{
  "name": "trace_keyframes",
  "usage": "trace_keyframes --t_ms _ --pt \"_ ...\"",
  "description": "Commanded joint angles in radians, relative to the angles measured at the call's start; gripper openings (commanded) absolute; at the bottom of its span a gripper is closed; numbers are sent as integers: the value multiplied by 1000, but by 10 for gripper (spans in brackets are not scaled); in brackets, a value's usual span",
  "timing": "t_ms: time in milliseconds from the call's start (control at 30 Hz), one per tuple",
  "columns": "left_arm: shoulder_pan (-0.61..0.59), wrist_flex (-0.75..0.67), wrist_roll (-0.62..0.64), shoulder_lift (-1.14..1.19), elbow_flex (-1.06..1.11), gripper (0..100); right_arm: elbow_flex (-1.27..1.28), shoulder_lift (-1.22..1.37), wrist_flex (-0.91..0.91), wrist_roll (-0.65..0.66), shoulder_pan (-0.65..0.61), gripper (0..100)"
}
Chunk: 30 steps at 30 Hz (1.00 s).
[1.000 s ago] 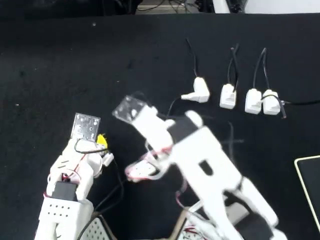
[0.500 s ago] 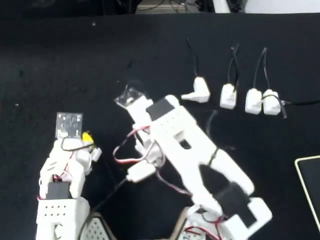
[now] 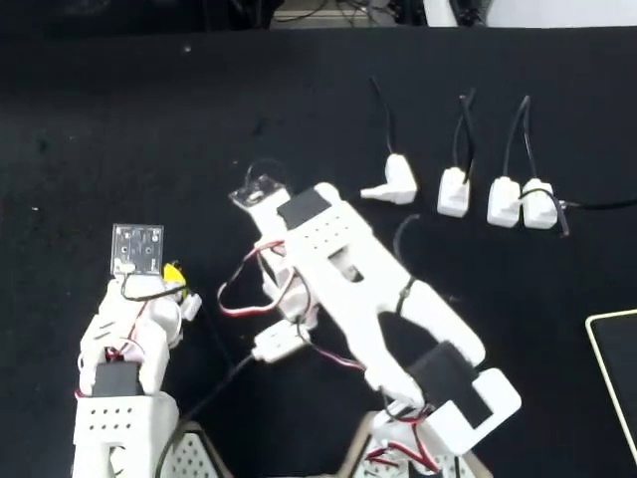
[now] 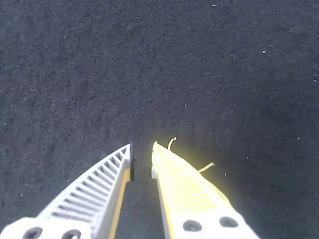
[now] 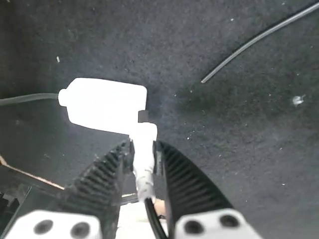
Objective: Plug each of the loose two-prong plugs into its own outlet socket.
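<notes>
A plug (image 5: 143, 142) is gripped in the right jaws, its tip touching a socket (image 5: 102, 104) just ahead. Insertion is judged under way; a straight push is required. The left jaws are slightly parted, empty.

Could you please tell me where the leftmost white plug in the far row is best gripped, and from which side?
Take the plug by its broad rear body, jaws across its sides, coming straight down, I'd suggest. It lies flat on the mat with its narrow tip pointing left and its cable leading away, so both stay clear.
</notes>
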Motion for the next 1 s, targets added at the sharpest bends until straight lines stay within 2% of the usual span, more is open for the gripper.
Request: trace_keyframes --t_ms 0,333,967 --pt "-5 -26 -3 -9 22 80 -68 -22 40 0 -57 11" --pt "-5 -26 -3 -9 22 80 -71 82 38 -5 -78 11" --pt "-5 -26 -3 -9 22 80 -71 93 5 -17 -74 10"
